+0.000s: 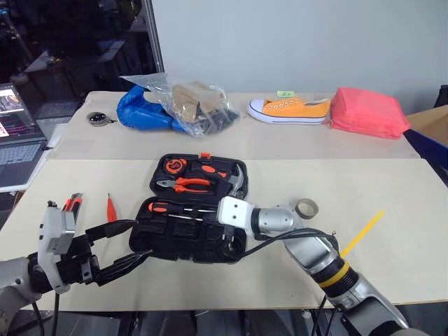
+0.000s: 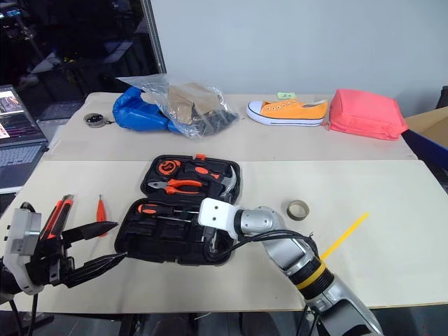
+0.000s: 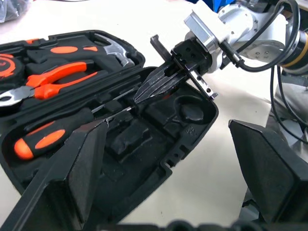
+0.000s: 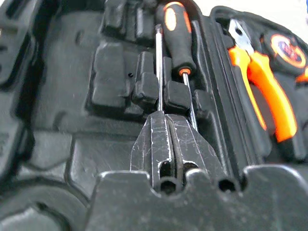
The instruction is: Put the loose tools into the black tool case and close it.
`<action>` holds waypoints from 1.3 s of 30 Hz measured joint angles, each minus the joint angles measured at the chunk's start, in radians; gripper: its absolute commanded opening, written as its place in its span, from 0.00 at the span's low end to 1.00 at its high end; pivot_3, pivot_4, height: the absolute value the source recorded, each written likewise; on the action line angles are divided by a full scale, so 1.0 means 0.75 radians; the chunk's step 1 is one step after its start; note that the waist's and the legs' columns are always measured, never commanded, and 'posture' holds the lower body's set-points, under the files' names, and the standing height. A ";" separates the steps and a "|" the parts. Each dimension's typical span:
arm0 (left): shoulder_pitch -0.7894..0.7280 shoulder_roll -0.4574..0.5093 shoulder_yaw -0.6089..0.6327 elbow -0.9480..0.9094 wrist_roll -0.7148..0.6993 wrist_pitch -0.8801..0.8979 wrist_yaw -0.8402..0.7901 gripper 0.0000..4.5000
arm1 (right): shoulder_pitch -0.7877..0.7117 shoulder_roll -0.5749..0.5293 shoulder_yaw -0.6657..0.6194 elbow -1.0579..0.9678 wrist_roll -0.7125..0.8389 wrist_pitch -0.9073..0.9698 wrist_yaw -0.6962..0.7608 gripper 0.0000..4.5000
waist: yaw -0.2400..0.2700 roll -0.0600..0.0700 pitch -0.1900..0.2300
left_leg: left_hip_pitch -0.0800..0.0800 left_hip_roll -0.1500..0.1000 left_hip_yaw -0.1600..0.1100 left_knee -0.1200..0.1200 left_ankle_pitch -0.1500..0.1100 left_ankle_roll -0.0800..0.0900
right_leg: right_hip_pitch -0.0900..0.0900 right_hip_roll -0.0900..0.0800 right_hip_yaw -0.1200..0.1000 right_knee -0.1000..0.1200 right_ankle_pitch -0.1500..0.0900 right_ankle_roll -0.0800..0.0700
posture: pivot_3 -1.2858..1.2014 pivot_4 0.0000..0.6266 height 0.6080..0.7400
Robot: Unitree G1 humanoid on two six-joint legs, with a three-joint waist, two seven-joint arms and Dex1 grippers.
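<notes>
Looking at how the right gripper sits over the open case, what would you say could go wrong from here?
The right gripper, shut, sits against a screwdriver shaft over the black tool case; the shaft may not seat in its slot, so the lid could jam. The utility knife, small orange screwdriver and tape roll lie outside; closing now would leave them out.

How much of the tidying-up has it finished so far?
Done: a black-and-orange screwdriver lies in the open tool case. In hand: right jaws are shut at a screwdriver shaft inside. Still to do: utility knife, small orange screwdriver, tape roll, closing the lid.
</notes>
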 measured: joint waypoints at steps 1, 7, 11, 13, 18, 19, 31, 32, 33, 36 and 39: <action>0.004 -0.002 0.004 -0.005 0.000 0.000 0.002 0.95 | 0.000 0.003 -0.002 0.006 -0.002 0.000 0.000 0.02 | 0.000 -0.001 0.000 | 0.002 0.001 0.000 0.000 0.000 0.000 | 0.001 0.000 0.000 0.000 -0.002 -0.002 | 0.52 0.24 1.00; 0.036 -0.069 0.049 -0.041 -0.007 0.006 0.120 0.95 | 0.139 0.111 -0.166 -0.026 0.187 0.080 0.000 0.02 | 0.005 -0.002 0.000 | 0.004 0.005 0.000 0.000 0.000 -0.001 | 0.011 -0.001 0.000 0.000 -0.007 -0.007 | 0.52 0.24 1.00; -0.022 -0.180 0.078 -0.048 0.057 0.054 0.476 0.95 | 0.160 0.152 -0.386 -0.227 0.527 0.214 0.047 0.18 | 0.005 0.000 0.005 | -0.005 0.005 -0.004 0.001 0.000 -0.001 | 0.003 0.000 0.002 0.001 0.000 0.006 | 0.52 0.24 1.00; -0.075 -0.186 0.077 -0.051 0.147 0.128 0.682 0.95 | 0.111 0.090 -0.474 -0.328 0.651 0.251 0.111 0.33 | 0.005 0.000 0.005 | -0.007 0.004 -0.005 0.001 0.000 -0.001 | 0.001 0.001 0.001 0.000 0.000 0.006 | 0.52 0.24 1.00; -0.296 -0.060 0.081 0.032 0.118 0.601 1.054 0.95 | 0.080 -0.141 -0.583 -0.410 0.864 0.320 0.345 0.71 | 0.014 -0.003 0.007 | -0.011 0.002 -0.005 0.000 0.000 -0.001 | -0.002 0.002 -0.003 0.001 0.000 0.005 | 0.52 0.24 1.00; -0.357 -0.044 0.083 0.063 0.111 0.669 1.094 0.95 | 0.080 -0.178 -0.601 -0.405 0.888 0.324 0.378 0.80 | 0.014 -0.003 0.008 | -0.012 0.001 -0.005 0.000 0.000 -0.001 | -0.003 0.002 -0.003 0.001 0.000 0.005 | 0.52 0.24 1.00; -0.885 -0.230 -0.095 0.266 0.195 1.210 1.466 0.95 | 0.109 -0.327 -0.640 -0.360 0.883 0.224 0.499 0.98 | 0.011 -0.005 0.009 | -0.017 -0.010 -0.009 -0.001 -0.002 -0.003 | -0.004 -0.003 -0.001 0.000 0.004 0.001 | 0.52 0.24 1.00; -0.906 -0.270 -0.104 0.265 0.241 1.231 1.513 0.95 | 0.124 -0.337 -0.641 -0.360 0.881 0.220 0.499 0.98 | 0.014 -0.005 0.009 | -0.018 -0.012 -0.010 -0.001 -0.002 -0.003 | -0.004 -0.005 -0.002 0.000 0.003 0.002 | 0.52 0.24 1.00; -0.906 -0.293 -0.119 0.265 0.276 1.244 1.543 0.95 | 0.134 -0.340 -0.641 -0.360 0.879 0.218 0.499 0.98 | 0.015 -0.005 0.009 | -0.018 -0.012 -0.011 -0.001 -0.002 -0.004 | -0.004 -0.005 -0.001 0.000 0.003 0.003 | 0.52 0.24 1.00; -0.908 -0.386 -0.145 0.261 0.370 1.252 1.605 0.90 | 0.151 -0.349 -0.646 -0.361 0.875 0.198 0.498 0.99 | 0.021 -0.005 0.009 | -0.019 -0.014 -0.016 0.000 -0.003 -0.004 | -0.004 -0.007 -0.001 0.000 0.004 0.004 | 0.52 0.24 1.00; -0.931 -0.470 -0.151 0.262 0.441 1.220 1.622 0.72 | 0.162 -0.361 -0.674 -0.368 0.876 0.166 0.502 1.00 | 0.036 -0.003 0.008 | -0.016 -0.016 -0.016 0.001 -0.002 -0.005 | -0.002 -0.009 -0.001 0.000 0.004 0.006 | 0.52 0.24 1.00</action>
